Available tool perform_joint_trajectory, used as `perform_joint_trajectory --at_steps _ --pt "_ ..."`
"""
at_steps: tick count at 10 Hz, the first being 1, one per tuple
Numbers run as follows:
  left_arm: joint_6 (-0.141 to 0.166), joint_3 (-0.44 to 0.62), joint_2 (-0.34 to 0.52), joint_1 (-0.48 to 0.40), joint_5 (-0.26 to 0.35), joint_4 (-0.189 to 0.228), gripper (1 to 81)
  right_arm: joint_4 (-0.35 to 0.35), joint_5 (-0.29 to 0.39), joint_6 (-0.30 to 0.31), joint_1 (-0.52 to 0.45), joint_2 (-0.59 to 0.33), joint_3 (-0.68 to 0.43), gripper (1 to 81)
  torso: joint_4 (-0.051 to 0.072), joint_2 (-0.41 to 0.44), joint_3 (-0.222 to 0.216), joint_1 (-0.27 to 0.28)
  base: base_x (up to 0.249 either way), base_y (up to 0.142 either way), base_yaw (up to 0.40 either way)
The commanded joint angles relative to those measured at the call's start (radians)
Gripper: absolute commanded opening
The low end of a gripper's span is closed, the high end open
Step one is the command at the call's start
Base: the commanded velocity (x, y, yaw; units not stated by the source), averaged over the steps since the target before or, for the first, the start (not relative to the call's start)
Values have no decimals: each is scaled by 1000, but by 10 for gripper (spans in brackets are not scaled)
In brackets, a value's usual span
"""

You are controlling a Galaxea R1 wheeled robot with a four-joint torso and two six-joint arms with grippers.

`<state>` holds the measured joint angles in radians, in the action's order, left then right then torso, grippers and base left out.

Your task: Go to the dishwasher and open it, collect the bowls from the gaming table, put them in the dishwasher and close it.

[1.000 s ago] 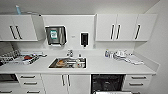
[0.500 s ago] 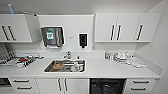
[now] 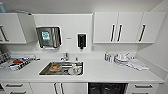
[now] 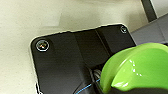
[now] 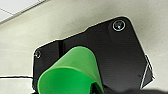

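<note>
Carrying a glossy green plastic bowl (image 4: 135, 70) close at each wrist; claw states impossible to tell. Facing the white counter (image 3: 105, 72), open dark-insided dishwasher (image 3: 107, 88) below. Loading step; next calls for lowering bowls inside.

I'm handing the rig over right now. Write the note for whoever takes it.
Left hand: a green bowl shows large at the wrist camera; the grip itself cannot be seen.
Right hand: a second green bowl shows the same way; grip also unseen.
Dishwasher: dark opening under the counter, right of the sink, straight ahead.
Done: bowls collected, dishwasher looks open.
Left: load both bowls, close it.
</note>
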<state>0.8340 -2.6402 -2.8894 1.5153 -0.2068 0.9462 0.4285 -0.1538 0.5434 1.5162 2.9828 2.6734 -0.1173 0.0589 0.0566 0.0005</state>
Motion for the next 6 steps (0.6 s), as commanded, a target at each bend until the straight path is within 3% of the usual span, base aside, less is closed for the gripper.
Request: perform_joint_trajectory --at_steps 1,6 --pt "-4 0 14 -46 29 2 10 4 37 -2 -52 -2 -1 10 0 0 0 0 135 0 0" --pt "-4 0 16 -46 29 2 10 4 36 -2 -53 -2 0 10 0 0 0 0 109 0 0"
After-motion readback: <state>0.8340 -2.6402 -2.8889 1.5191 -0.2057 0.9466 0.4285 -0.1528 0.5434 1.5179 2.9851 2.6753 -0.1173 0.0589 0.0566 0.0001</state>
